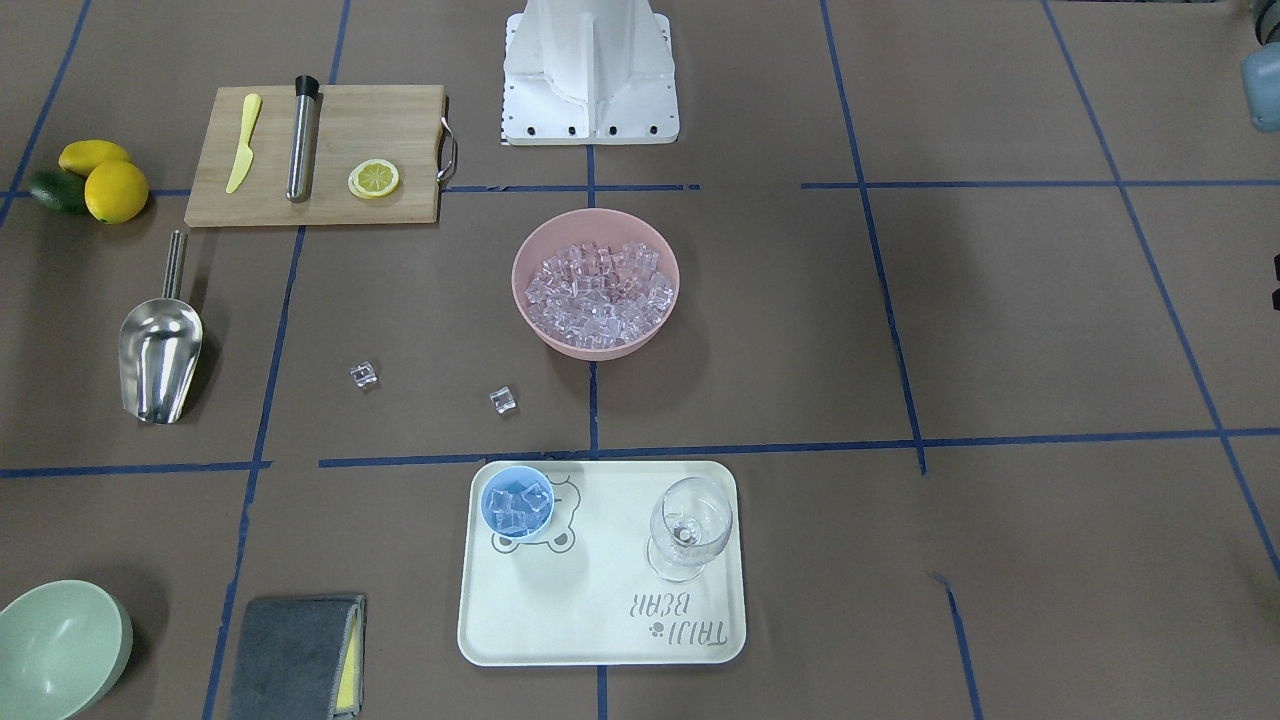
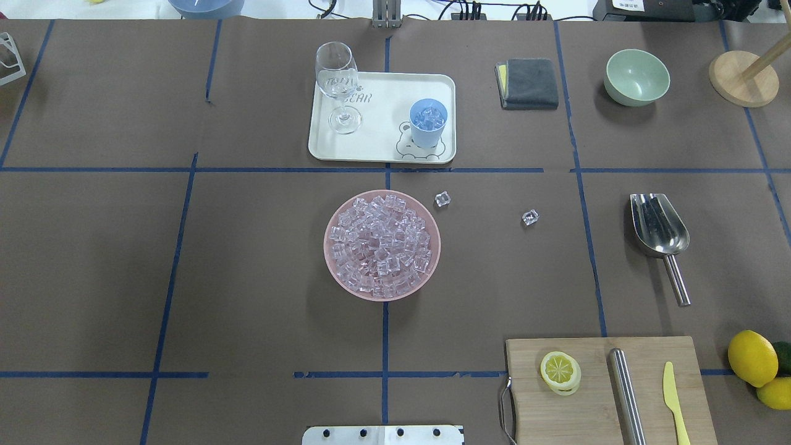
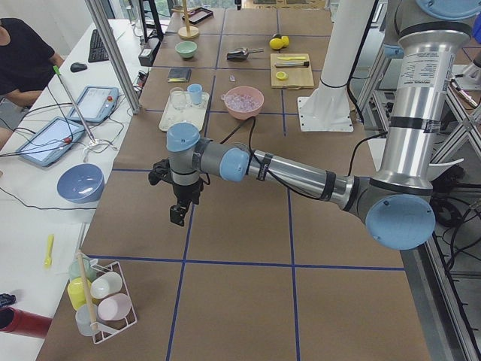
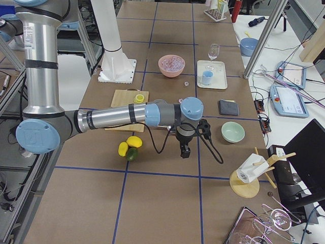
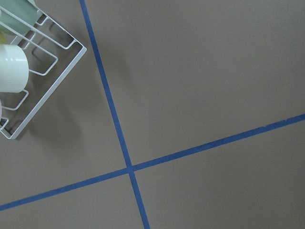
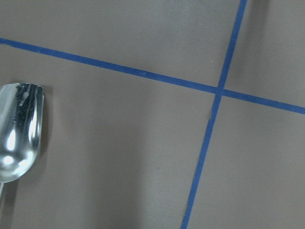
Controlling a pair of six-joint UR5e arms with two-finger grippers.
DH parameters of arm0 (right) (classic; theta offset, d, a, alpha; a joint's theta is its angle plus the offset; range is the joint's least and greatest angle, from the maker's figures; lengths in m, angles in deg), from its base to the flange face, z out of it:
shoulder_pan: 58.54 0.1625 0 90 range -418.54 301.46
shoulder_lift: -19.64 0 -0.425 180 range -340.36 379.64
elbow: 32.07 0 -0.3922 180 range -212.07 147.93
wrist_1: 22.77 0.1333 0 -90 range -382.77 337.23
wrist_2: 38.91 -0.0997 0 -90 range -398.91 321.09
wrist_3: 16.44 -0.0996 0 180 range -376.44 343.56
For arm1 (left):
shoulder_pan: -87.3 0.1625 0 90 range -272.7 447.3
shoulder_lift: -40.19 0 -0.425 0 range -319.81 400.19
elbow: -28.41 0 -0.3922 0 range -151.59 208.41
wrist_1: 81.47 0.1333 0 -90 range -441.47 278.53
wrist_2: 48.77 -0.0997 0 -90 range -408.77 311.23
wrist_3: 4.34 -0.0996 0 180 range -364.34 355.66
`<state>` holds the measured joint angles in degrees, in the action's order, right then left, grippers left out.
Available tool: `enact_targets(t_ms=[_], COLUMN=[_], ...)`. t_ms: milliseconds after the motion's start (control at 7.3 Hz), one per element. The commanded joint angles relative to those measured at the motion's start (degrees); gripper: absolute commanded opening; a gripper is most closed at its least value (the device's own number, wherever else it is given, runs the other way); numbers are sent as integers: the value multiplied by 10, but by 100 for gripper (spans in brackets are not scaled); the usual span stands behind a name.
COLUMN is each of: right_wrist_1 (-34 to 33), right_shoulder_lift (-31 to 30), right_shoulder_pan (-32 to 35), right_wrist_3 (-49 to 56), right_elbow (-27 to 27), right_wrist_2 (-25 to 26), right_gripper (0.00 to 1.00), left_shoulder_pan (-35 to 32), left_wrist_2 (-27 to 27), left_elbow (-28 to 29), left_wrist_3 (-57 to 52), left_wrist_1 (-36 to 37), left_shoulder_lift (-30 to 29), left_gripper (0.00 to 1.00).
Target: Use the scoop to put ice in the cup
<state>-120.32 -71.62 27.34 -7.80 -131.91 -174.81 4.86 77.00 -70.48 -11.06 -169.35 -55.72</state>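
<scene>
The silver scoop (image 1: pixel 160 355) lies empty on the table, alone, with its handle toward the cutting board; it also shows in the overhead view (image 2: pixel 658 225) and at the left edge of the right wrist view (image 6: pixel 16 131). The light-blue cup (image 1: pixel 517 505) stands on the white tray (image 1: pixel 600 640) with several ice cubes inside. A pink bowl (image 1: pixel 530 300) holds a heap of ice (image 1: pixel 597 285). Two loose cubes (image 1: pixel 364 375) (image 1: pixel 502 400) lie on the table. My left gripper (image 3: pixel 178 214) and right gripper (image 4: pixel 185 151) hang over the table's far ends; the left one is wide open, but I cannot tell if the right one is open or shut.
A stemmed glass (image 1: pixel 690 525) stands on the tray beside the cup. A cutting board (image 1: pixel 330 200) carries a steel cylinder (image 1: pixel 302 140), a yellow knife and a lemon slice. Lemons (image 1: pixel 115 190), a green bowl (image 1: pixel 55 650) and a grey cloth (image 1: pixel 300 655) lie nearby. A wire cup rack (image 5: pixel 28 71) stands under the left wrist.
</scene>
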Motion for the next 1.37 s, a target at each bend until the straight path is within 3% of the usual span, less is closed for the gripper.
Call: enact_targets(t_ms=[0, 137, 1232], right_wrist_1=[-1, 0, 5], right_shoulder_lift=[-4, -2, 0], right_shoulder_pan=[37, 39, 88], right_wrist_3=[17, 15, 15], right_elbow=[31, 31, 76], right_wrist_2=[-11, -9, -9], right_gripper=[100, 100, 100], left_shoulder_pan=[-64, -78, -75], left_wrist_2=[43, 98, 103], left_elbow=[17, 30, 54], left_wrist_3=[-40, -41, -33], left_wrist_1=[40, 26, 24], left_shoulder_lift=[19, 60, 67], left_gripper=[100, 100, 100])
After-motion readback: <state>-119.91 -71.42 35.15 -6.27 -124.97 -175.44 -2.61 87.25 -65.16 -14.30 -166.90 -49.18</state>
